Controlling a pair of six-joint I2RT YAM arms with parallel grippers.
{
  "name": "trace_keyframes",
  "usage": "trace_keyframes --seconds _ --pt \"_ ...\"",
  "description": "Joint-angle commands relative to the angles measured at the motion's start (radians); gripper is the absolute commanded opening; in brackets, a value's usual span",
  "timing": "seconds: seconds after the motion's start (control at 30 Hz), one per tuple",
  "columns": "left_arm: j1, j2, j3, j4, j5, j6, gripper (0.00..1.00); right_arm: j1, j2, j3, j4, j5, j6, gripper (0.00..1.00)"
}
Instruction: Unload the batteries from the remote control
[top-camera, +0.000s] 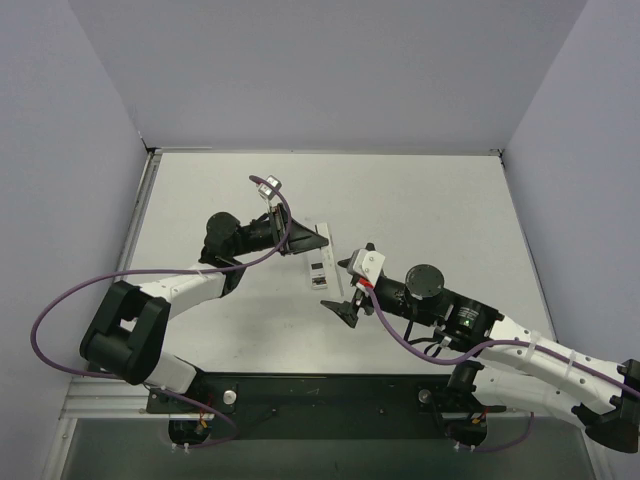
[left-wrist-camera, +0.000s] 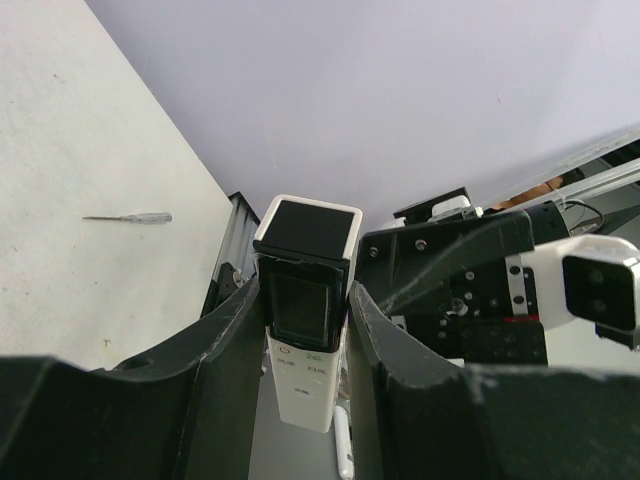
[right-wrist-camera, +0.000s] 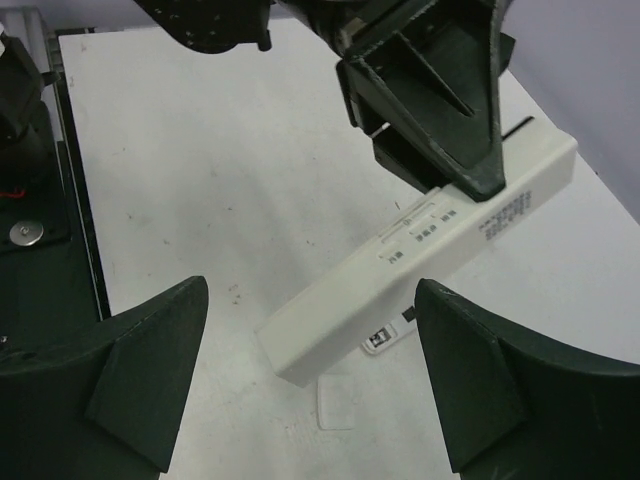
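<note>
My left gripper (left-wrist-camera: 305, 300) is shut on a long white remote control (left-wrist-camera: 303, 385), gripping it near its dark screen (left-wrist-camera: 300, 305). In the top view the remote (top-camera: 318, 262) lies mid-table, with the left gripper (top-camera: 312, 240) at its far end. My right gripper (right-wrist-camera: 310, 300) is open, its fingers wide on either side of the remote's free end (right-wrist-camera: 400, 290) without touching it; in the top view it (top-camera: 350, 282) is just right of the remote. No batteries are in view; none shows on the remote's visible faces.
A flat white cover piece (right-wrist-camera: 335, 405) lies on the table under the remote's free end. Beside it is another white piece with a small printed label (right-wrist-camera: 385, 337). A thin pin-like tool (left-wrist-camera: 130, 217) lies on the table to the left. Grey walls enclose the table.
</note>
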Motion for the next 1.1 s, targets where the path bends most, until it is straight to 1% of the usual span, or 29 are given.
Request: trace_keyframes --seconds 0.0,0.17,0.23,0.27,0.33,0.43,0.5,0.53,0.57,0.63,0.67,0.77,0.83,1.07 --pt "0.003 -0.039 0.018 0.033 0.012 -0.014 0.0 0.042 0.016 0.022 0.108 0.052 -0.134 0.79" --pt "-0.006 -0.08 -0.001 -0.012 -0.023 0.044 0.0 0.074 0.082 0.066 0.08 0.155 -0.126 0.78" --pt "-0.007 -0.088 -0.008 -0.013 -0.031 0.052 0.0 0.09 0.104 0.074 0.077 0.202 -0.143 0.78" --pt "-0.009 -0.094 -0.01 -0.015 -0.032 0.052 0.0 0.101 0.118 0.073 0.082 0.257 -0.151 0.77" --pt "-0.012 -0.099 -0.01 -0.016 -0.032 0.057 0.0 0.107 0.127 0.068 0.094 0.291 -0.166 0.76" --pt "-0.012 -0.111 -0.007 -0.045 -0.035 0.075 0.0 0.121 0.135 0.071 0.094 0.319 -0.169 0.7" --pt "-0.012 -0.116 -0.005 -0.064 -0.041 0.098 0.0 0.13 0.133 0.073 0.079 0.308 -0.171 0.54" --pt "-0.012 -0.119 -0.001 -0.083 -0.046 0.107 0.0 0.134 0.133 0.07 0.076 0.308 -0.168 0.44" --pt "-0.012 -0.12 -0.001 -0.096 -0.049 0.115 0.0 0.139 0.132 0.065 0.073 0.313 -0.16 0.3" --pt "-0.009 -0.124 0.004 -0.12 -0.061 0.13 0.0 0.159 0.13 0.039 0.063 0.313 -0.155 0.21" --pt "-0.007 -0.125 0.007 -0.127 -0.066 0.132 0.0 0.166 0.128 0.03 0.057 0.316 -0.152 0.15" --pt "-0.001 -0.125 0.012 -0.15 -0.08 0.149 0.0 0.185 0.132 -0.006 0.031 0.339 -0.14 0.07" --pt "0.003 -0.125 0.016 -0.18 -0.084 0.17 0.0 0.191 0.133 -0.016 0.013 0.356 -0.123 0.06" --pt "0.005 -0.117 0.03 -0.197 -0.089 0.189 0.0 0.19 0.112 -0.044 -0.001 0.423 -0.071 0.06"
